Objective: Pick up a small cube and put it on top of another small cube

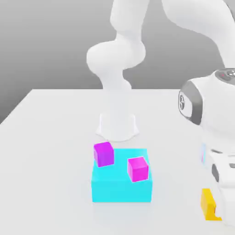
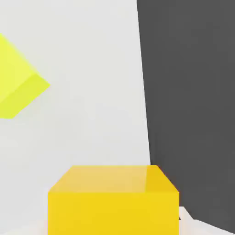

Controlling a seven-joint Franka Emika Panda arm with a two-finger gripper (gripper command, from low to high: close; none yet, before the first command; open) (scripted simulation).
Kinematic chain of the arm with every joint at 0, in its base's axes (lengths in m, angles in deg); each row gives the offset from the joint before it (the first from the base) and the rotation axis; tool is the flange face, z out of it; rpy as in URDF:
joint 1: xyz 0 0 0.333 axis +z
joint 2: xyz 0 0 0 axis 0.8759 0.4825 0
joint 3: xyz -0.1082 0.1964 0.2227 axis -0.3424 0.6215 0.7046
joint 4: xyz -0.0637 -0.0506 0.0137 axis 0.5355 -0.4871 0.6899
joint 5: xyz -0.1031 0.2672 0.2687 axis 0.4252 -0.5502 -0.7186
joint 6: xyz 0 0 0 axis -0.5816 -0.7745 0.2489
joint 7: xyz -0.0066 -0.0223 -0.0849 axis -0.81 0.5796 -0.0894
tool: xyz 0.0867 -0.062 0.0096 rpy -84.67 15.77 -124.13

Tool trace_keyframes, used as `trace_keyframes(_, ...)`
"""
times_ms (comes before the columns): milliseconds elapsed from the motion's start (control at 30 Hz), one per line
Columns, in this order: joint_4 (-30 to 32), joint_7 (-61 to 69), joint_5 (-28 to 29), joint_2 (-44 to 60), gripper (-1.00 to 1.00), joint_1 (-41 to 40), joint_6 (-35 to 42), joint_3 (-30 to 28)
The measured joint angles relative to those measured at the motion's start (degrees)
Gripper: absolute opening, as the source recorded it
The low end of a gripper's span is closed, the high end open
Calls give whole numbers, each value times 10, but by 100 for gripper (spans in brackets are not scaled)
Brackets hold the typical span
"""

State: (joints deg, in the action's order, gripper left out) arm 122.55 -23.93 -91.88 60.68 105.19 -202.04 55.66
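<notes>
Well, the gripper is clamped shut on the orange cube, at the exterior view's right. The yellow cube sits near it; a purple and a magenta cube rest on the cyan block.

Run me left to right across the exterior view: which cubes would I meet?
Purple cube on the cyan block → magenta cube on the same block → orange cube at the gripper.
</notes>
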Motion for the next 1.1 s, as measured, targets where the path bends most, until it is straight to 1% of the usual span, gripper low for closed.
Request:
trace_keyframes(267,5,138,49,-86,-100,-5,5,7)
trace_keyframes(567,10,273,131,-157,-100,4,10,13)
trace_keyframes(867,14,408,214,-189,-100,14,20,29)
trace_keyframes(1100,17,524,260,-187,-100,29,29,35)
